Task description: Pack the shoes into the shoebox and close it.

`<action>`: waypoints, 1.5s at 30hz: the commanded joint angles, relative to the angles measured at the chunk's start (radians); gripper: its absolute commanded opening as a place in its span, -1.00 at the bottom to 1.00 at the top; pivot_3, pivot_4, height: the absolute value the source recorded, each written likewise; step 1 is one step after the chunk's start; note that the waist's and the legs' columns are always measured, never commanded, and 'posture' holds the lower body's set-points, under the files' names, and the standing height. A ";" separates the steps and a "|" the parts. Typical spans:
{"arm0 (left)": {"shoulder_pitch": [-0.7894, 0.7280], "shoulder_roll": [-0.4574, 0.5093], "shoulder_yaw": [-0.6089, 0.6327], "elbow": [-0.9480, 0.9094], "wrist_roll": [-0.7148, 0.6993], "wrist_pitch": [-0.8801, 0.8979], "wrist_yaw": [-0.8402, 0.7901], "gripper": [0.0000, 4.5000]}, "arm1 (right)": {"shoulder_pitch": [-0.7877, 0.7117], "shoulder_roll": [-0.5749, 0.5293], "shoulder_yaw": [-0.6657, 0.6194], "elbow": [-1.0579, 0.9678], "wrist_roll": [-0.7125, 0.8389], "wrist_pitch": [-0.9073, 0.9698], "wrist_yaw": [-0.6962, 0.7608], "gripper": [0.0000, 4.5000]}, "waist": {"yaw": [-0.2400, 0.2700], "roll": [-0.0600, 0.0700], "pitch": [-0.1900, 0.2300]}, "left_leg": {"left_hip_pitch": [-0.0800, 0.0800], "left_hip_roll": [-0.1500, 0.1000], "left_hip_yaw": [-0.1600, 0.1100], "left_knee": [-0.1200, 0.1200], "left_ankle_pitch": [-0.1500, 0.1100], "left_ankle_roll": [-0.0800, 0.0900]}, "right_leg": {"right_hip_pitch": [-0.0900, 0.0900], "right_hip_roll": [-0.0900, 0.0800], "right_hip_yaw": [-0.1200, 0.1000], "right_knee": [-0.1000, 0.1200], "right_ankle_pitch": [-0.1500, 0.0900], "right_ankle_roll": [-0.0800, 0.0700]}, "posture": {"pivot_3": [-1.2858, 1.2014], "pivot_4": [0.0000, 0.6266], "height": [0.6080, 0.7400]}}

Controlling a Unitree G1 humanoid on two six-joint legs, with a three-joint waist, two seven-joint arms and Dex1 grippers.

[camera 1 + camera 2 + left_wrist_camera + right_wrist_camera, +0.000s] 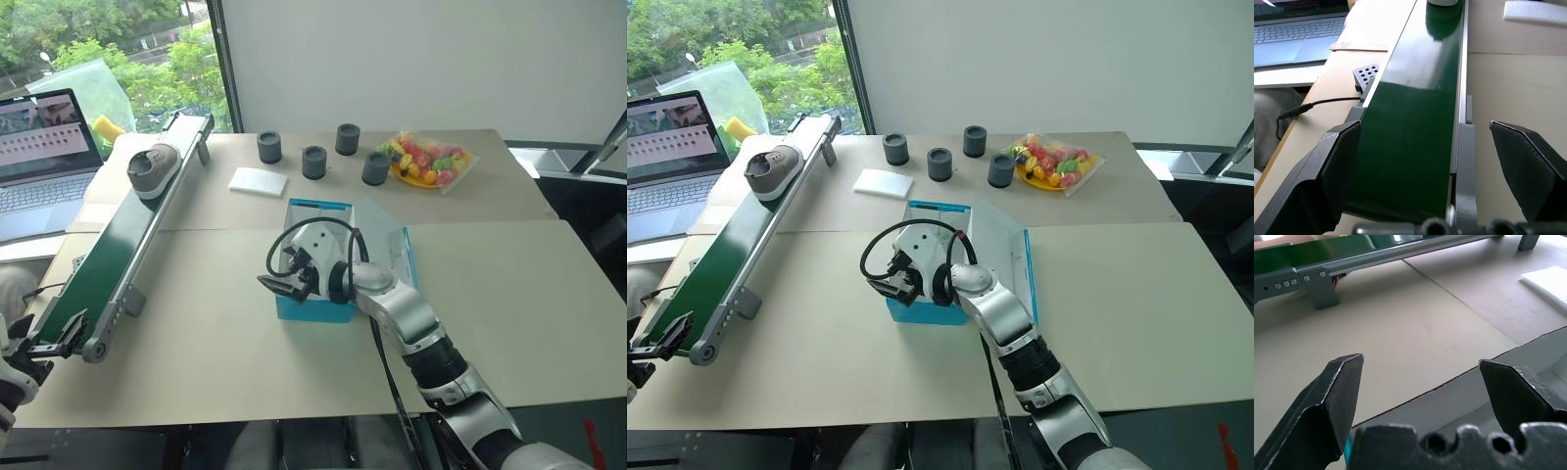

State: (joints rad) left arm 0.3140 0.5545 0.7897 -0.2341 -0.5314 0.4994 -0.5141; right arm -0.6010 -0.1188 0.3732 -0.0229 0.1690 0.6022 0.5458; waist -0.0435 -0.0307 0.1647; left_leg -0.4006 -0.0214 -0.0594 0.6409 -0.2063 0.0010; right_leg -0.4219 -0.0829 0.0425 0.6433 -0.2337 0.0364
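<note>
A wide tan table (196, 343) carries everything. Along its left side a long green conveyor belt (113, 255) runs from the near left corner toward the far window, and one grey-brown shoe (152, 166) sits on its far end. Left of the belt stands an open laptop (39, 147). In the middle of the table the blue shoebox (323, 211) stands open, its white inside showing and its lid (387, 250) folded out to the right. Beyond the box lie a flat white pad (258, 181), four dark cups (313, 162) in a loose row and, further right, a plate of coloured sweets (431, 162). The right gripper (284, 284) hangs over the box's near left edge, its two black fingers spread wide with nothing between them. The left gripper (59, 338) sits at the near end of the belt, also wide open and empty.
</note>
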 commanded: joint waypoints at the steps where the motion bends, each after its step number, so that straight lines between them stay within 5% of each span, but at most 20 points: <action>1: -0.020 0.020 -0.019 0.009 0.019 -0.015 0.015 1.00 | -0.004 0.010 -0.043 -0.036 0.004 -0.013 -0.016 0.98 | 0.000 0.000 0.000 | 0.000 0.000 0.000 0.000 0.000 0.000 | 0.000 0.000 0.000 0.000 0.000 0.000 | 0.03 -0.52 0.94; 44: -0.069 0.080 -0.094 0.152 0.110 0.021 0.055 1.00 | -0.020 0.044 -0.161 -0.033 0.034 -0.017 -0.080 0.98 | 0.000 0.000 0.000 | 0.001 0.004 0.000 0.000 -0.002 -0.003 | 0.000 0.004 0.001 -0.001 0.001 -0.002 | 0.03 -0.52 0.94; 45: -0.072 0.081 -0.094 0.143 0.106 0.025 0.056 0.89 | -0.024 0.044 -0.165 -0.034 0.035 -0.015 -0.082 1.00 | 0.000 0.000 0.000 | 0.001 0.004 0.000 0.000 -0.002 -0.003 | -0.001 0.004 0.001 -0.001 0.001 -0.002 | 0.03 -0.52 0.94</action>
State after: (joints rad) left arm 0.2398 0.6283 0.7037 -0.0742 -0.4289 0.5064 -0.4626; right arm -0.6025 -0.0822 0.2379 -0.0115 0.1815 0.5921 0.4702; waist -0.0433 -0.0304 0.1647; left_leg -0.3995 -0.0174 -0.0589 0.6406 -0.2078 -0.0016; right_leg -0.4224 -0.0793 0.0440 0.6427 -0.2328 0.0345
